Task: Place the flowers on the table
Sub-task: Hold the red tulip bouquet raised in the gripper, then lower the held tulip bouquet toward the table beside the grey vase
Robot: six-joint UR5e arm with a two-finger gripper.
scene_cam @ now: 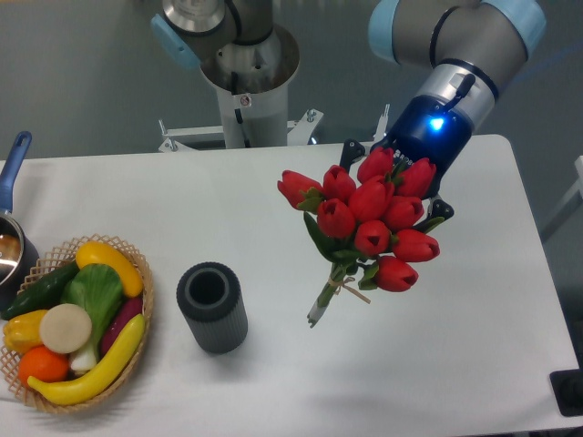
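Observation:
The flowers (369, 217), a bunch of red tulips with green leaves and string-tied stems, hang tilted over the right half of the white table (474, 346). The heads are up and to the right, and the stem ends point down-left well above the tabletop. My gripper (397, 177) comes in from the upper right, behind the flower heads. Only black finger parts show beside the blooms. It is shut on the flowers, though the exact grip point is hidden by the tulips. The stem tips do not touch the table.
A dark grey ribbed cylindrical vase (211, 307) stands upright left of the flowers. A wicker basket (138, 269) of vegetables sits at the front left. A pot with a blue handle (13, 182) is at the left edge. The robot base (246, 82) stands behind the table.

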